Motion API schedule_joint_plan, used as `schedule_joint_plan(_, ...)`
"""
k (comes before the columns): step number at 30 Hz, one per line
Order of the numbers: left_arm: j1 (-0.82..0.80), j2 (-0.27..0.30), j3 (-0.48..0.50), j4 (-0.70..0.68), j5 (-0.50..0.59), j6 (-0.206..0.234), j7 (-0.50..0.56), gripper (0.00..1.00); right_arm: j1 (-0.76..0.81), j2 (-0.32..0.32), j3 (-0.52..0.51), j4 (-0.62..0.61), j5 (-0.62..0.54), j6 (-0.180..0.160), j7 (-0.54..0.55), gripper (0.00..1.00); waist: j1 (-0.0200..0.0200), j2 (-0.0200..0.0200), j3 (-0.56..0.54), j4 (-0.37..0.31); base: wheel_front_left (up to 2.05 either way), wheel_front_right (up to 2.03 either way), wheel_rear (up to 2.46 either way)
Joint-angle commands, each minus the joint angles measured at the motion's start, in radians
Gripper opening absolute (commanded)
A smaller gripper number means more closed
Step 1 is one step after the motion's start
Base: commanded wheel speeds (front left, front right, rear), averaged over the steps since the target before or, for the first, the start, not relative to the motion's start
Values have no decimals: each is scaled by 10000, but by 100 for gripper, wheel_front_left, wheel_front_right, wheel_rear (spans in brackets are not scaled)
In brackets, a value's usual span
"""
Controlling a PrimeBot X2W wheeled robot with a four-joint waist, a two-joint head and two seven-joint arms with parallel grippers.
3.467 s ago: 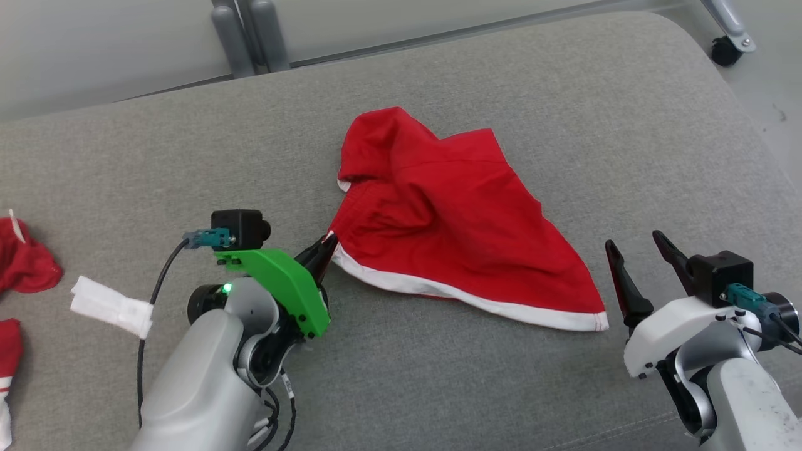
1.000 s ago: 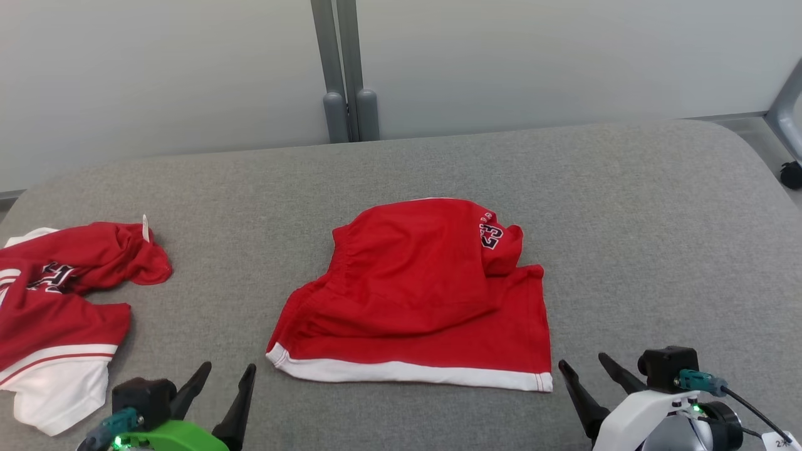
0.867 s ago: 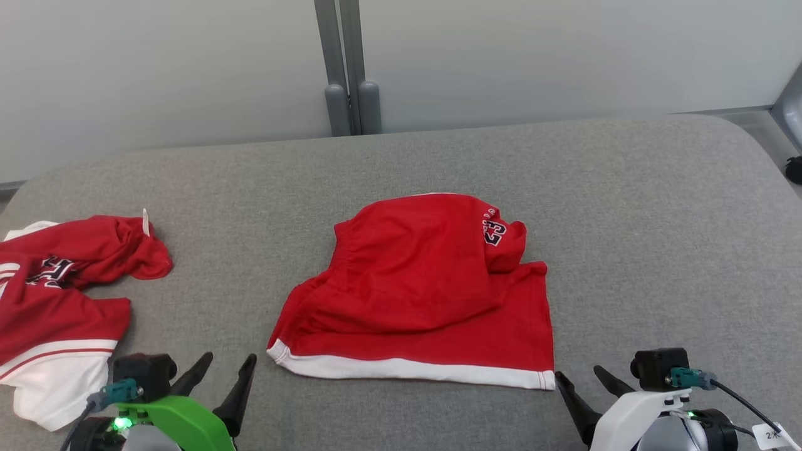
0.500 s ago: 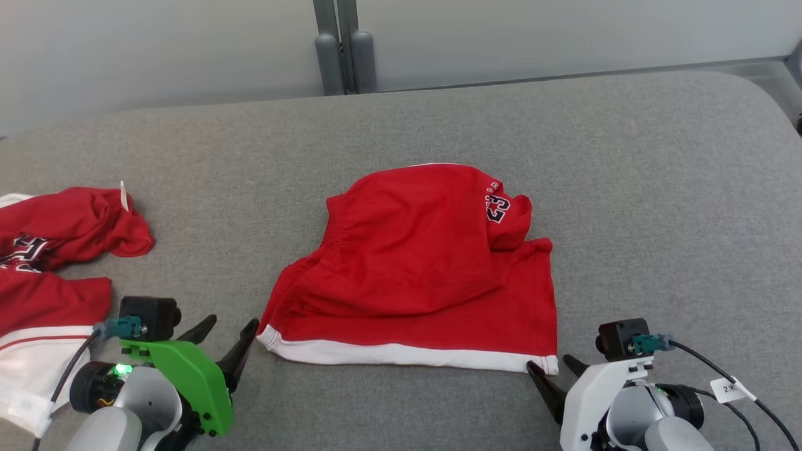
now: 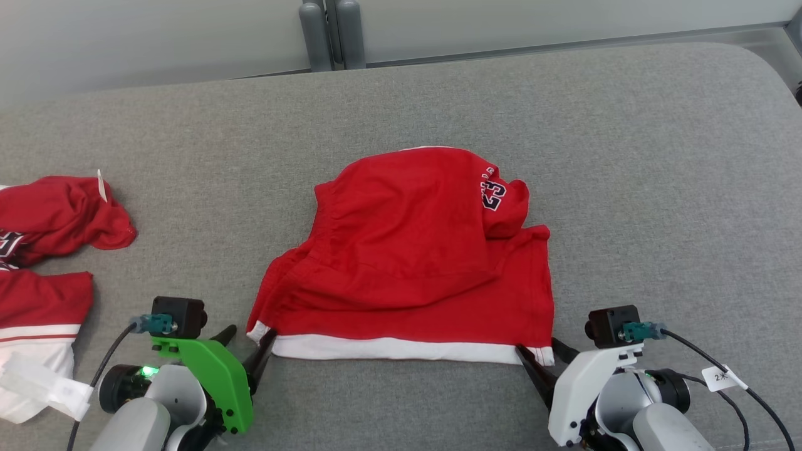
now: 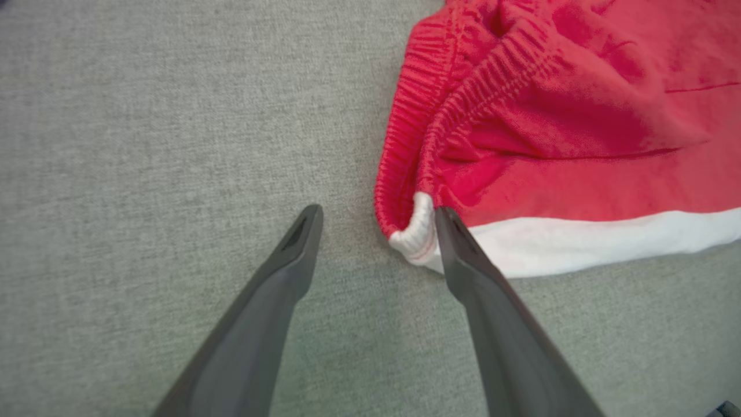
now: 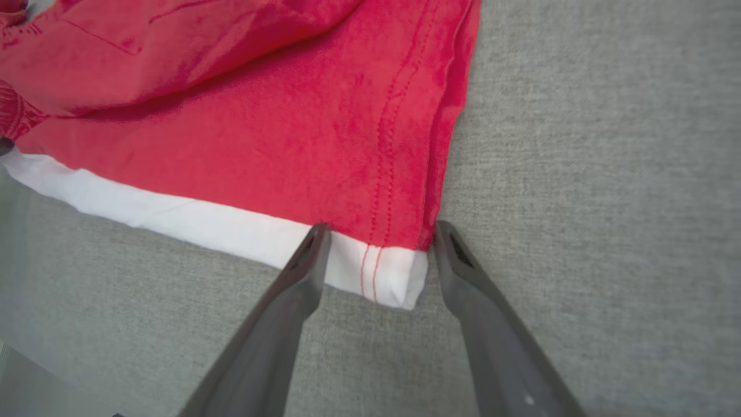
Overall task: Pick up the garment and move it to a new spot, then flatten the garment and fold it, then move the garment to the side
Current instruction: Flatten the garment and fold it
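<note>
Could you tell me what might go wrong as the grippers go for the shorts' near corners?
The left gripper stands open mostly over bare cushion; the shorts barely reach between its jaws, so closing may catch only a sliver that slips.
The right gripper straddles its corner, but may pinch only some of the layers.
The shorts' top lies crumpled over the rest, so lifting may leave folds.

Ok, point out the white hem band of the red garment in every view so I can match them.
Head view: white hem band along the near edge of the garment, spanning from left claw to right claw.
Left wrist view: at right, starting by the right-hand finger's tip.
Right wrist view: from the left edge to its corner between the fingers.
Shared landmark: grey cushion beneath it.
</note>
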Motion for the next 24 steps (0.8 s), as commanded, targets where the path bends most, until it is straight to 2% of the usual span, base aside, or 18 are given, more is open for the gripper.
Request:
schedule_joint_plan(1, -209, -54, -106, 76, -93, -53, 18, 100, 3, 76, 208, 207, 84, 11, 41, 75, 0, 0, 5, 2, 0, 0, 0)
schedule_joint_plan(3, -304, -44, -232, 150, -188, -75, -22, 100, -18, 46, 265, 257, 122, 11, -18, 49, 0, 0, 13, 15, 0, 0, 0)
schedule_joint_plan(4, -336, -53, -317, 182, -251, -82, -57, 93, -35, 32, 296, 288, 144, 9, -47, 44, 0, 0, 14, 18, 0, 0, 0)
schedule_joint_plan(5, -364, -49, -391, 215, -299, -70, -91, 43, -49, 13, 322, 308, 176, 9, -92, 35, 0, 0, 14, 20, 0, 0, 0)
schedule_joint_plan(7, -423, 10, -484, 264, -353, -78, -167, 0, -81, -24, 371, 337, 189, 6, -131, 0, 0, 0, 14, 15, 0, 0, 0)
schedule_joint_plan(13, -485, 266, -731, 107, -551, -80, -425, 0, -231, -192, 498, 104, 407, 6, -632, 0, 0, 0, -58, -7, 0, 0, 0)
schedule_joint_plan(18, -789, 553, -704, -584, -565, -83, -725, 0, -525, -381, 586, -703, 972, 6, -1134, 0, 0, 0, -188, -37, 0, 0, 0)
schedule_joint_plan(24, -1858, 935, -705, -1448, -331, -82, -181, 0, -1697, -1052, 571, -1670, 1375, 6, -1319, 0, 0, 0, 69, -63, 0, 0, 0)
